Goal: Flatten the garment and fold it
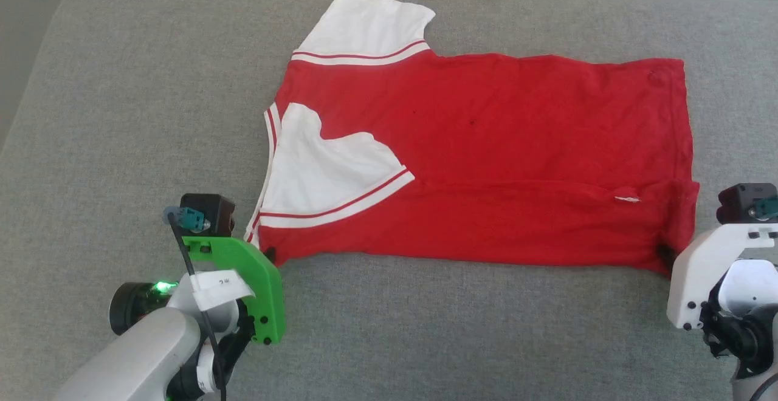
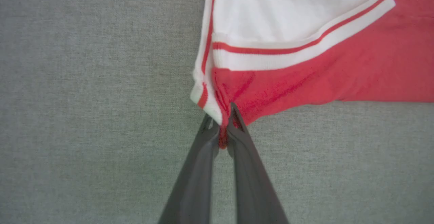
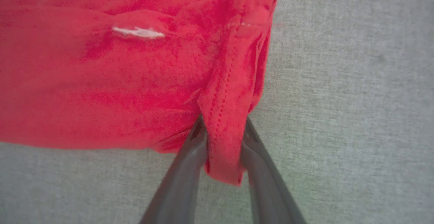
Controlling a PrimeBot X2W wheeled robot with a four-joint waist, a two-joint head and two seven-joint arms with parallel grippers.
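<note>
L+R jaws grip garment [image 1: 486, 164] corners

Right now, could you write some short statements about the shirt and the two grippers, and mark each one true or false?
1. The fingers of the left gripper are shut on a corner of the garment. True.
2. The garment lies on a wooden table. False: it lies on a grey fabric surface.
3. A red hem fold sits between the fingers of the right gripper. True.
4. Both white sleeves spread outward. False: the near sleeve is folded onto the red body; the far sleeve spreads outward.
</note>
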